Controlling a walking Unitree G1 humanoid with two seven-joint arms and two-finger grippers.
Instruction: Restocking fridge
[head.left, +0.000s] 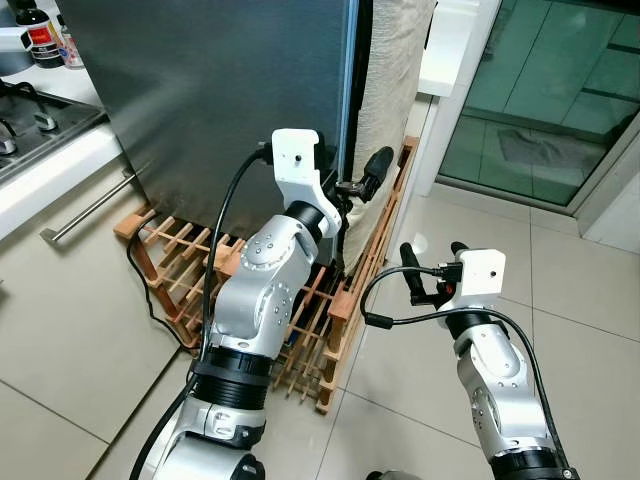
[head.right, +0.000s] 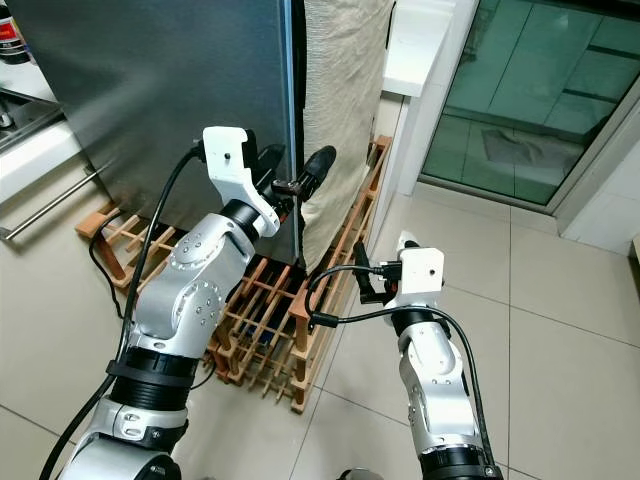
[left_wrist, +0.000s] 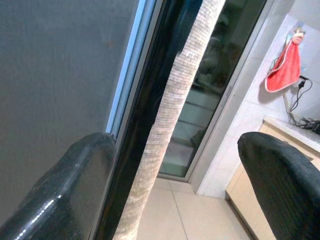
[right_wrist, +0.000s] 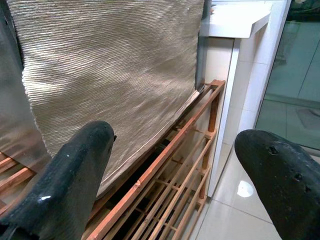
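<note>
The fridge (head.left: 220, 90) is a tall grey steel unit with its door closed, and a beige woven cloth (head.left: 395, 70) hangs down its right side. My left gripper (head.left: 352, 185) is raised to the door's right edge and is open. In the left wrist view its fingers (left_wrist: 75, 190) straddle the dark gap between door edge (left_wrist: 127, 95) and cloth (left_wrist: 175, 100). My right gripper (head.left: 433, 260) hovers lower to the right over the floor tiles, open and holding nothing. It points at the cloth (right_wrist: 110, 65) and the wooden rack (right_wrist: 165, 165).
A slatted wooden rack (head.left: 320, 330) stands on the floor under the fridge. A counter with a hob (head.left: 40, 130) and bottles (head.left: 40, 35) stands to the left. On the right are a white pillar (head.left: 450, 60) and a glass sliding door (head.left: 540, 90). Tiled floor extends to the right.
</note>
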